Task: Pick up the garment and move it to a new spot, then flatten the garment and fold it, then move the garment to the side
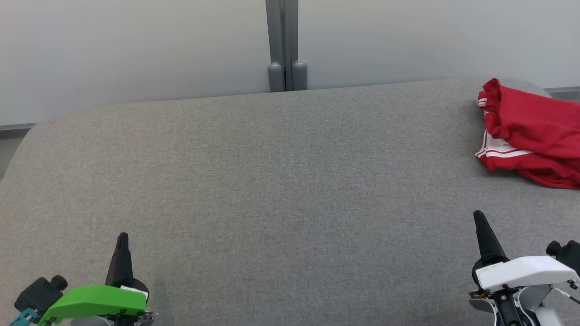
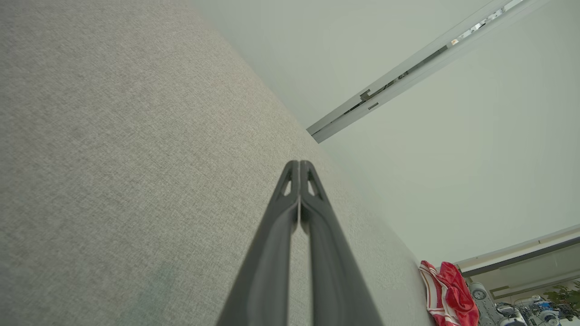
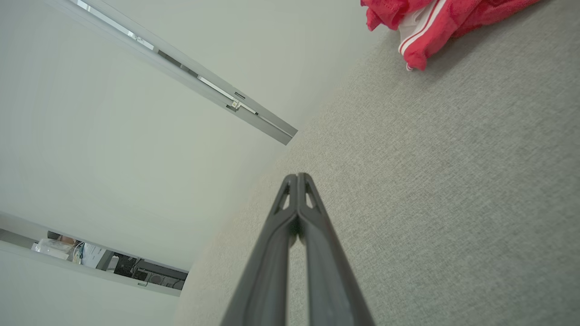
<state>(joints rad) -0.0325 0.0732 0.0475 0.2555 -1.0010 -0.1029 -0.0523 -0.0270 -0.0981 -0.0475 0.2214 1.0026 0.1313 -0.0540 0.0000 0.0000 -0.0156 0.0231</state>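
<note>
Lying folded far right — red garment (image 1: 534, 122)

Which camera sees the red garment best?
The head view. There the garment lies folded on the grey surface, big and clear, though its right end runs off the picture. The right wrist view cuts it off at the top edge. The left wrist view shows it tiny and far.

count | red garment (image 1: 530, 131) with white stripes: one | grippers: two, left gripper (image 1: 122, 240) and right gripper (image 1: 479, 217) | dark fingers (image 2: 272, 253) per gripper: two | gray cloth-covered table (image 1: 272, 181): one | gray post (image 1: 282, 45) on wall: one | pale wall panels (image 1: 136, 45): two
</note>
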